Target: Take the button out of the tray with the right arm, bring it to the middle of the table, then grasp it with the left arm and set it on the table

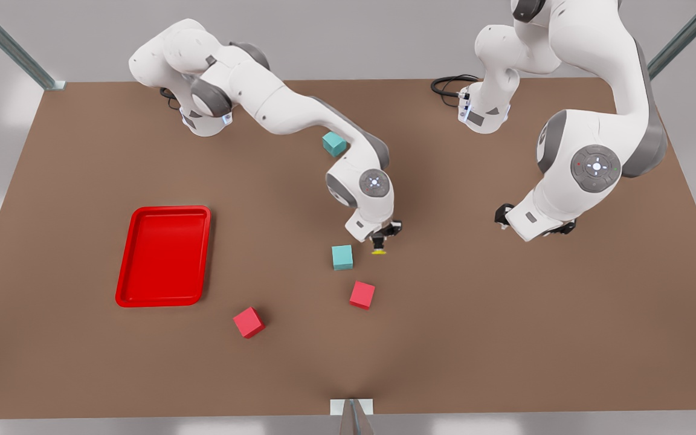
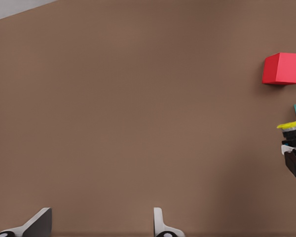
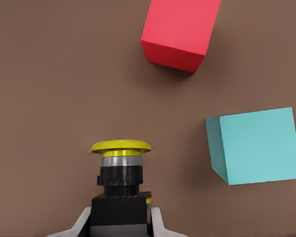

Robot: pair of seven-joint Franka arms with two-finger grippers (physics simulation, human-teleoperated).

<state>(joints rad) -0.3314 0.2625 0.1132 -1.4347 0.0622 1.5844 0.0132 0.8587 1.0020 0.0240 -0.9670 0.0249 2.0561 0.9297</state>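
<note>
My right gripper (image 1: 378,240) hangs near the middle of the table (image 1: 475,338), shut on the button (image 1: 378,249). In the right wrist view the button (image 3: 121,163) sits between the fingers (image 3: 155,223), grey-black body held, yellow cap pointing away from the hand. The red tray (image 1: 164,210) lies on the front view's left with nothing in it. My left gripper (image 2: 101,228) waits on the front view's right over bare table, fingers (image 2: 39,223) spread open. Its wrist view catches the button (image 2: 289,126) and the right gripper at the edge.
A teal cube (image 1: 342,257) sits just beside the held button, and a red cube (image 1: 362,295) lies in front of it. Another red cube (image 1: 249,322) is nearer the tray. A second teal cube (image 1: 334,144) lies behind the right arm. Grey struts stand at the table's corners.
</note>
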